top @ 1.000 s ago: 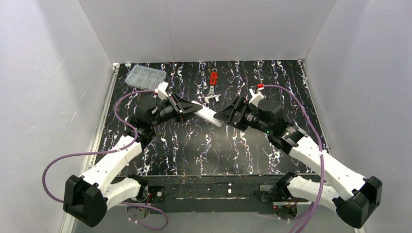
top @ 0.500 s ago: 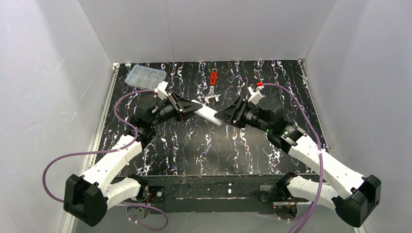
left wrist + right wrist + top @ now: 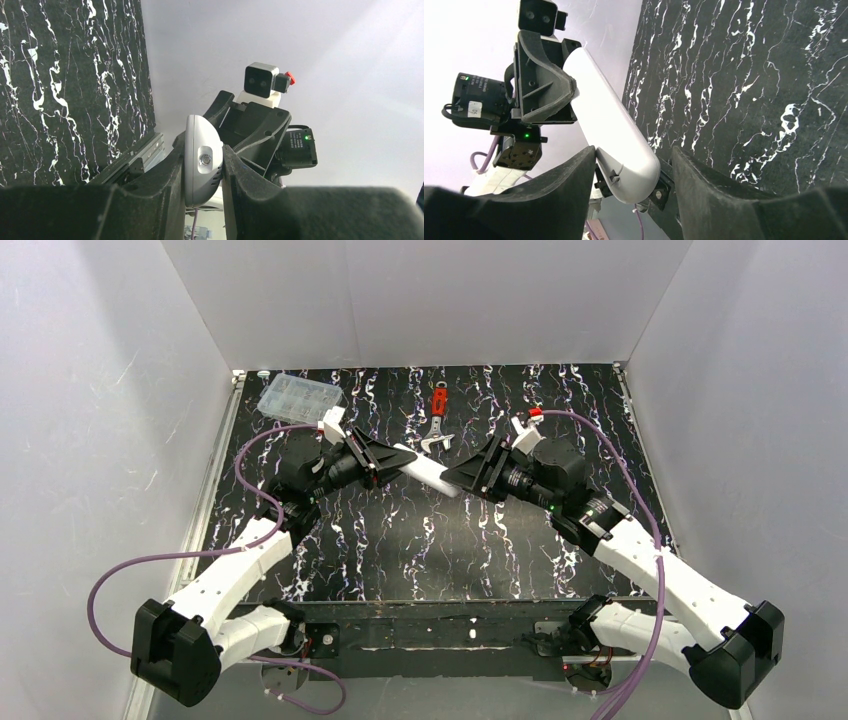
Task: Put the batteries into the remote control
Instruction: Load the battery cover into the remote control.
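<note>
left gripper (image 3: 388, 462) clamped tight on 1 end of the white remote control (image 3: 425, 472), held mid-air at centre, right gripper (image 3: 458, 480) part open, fingers (image 3: 549, 200) straddling the other end, red-handled wrench (image 3: 438, 422) beyond, clear compartment box (image 3: 298, 397) in far left corner

Wrench (image 3: 437, 422) close behind remote control (image 3: 425, 472); box (image 3: 299, 395) far-left

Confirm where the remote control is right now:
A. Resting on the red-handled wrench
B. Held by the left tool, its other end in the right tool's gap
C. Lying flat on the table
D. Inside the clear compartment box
B: the left tool is clamped on the remote control, and the right wrist view shows its rounded far end between the fingers of the right tool.
</note>
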You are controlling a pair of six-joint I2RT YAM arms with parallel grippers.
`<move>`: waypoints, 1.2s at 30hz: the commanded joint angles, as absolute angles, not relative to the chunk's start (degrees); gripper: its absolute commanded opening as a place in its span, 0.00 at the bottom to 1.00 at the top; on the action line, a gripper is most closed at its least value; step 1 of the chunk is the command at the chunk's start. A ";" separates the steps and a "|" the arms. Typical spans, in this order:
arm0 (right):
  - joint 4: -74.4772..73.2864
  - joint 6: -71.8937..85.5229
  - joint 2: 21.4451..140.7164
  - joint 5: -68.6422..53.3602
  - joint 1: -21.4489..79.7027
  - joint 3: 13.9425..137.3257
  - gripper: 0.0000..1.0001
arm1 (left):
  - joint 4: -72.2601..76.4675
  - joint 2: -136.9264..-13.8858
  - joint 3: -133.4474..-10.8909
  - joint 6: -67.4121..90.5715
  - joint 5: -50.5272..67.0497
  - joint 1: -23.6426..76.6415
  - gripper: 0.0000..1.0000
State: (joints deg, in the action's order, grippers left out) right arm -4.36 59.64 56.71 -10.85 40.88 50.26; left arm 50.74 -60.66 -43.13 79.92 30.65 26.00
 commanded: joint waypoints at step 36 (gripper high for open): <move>13.08 68.20 55.13 -17.93 35.90 48.18 0.58 | 63.24 -63.37 -51.08 80.07 32.41 26.19 0.00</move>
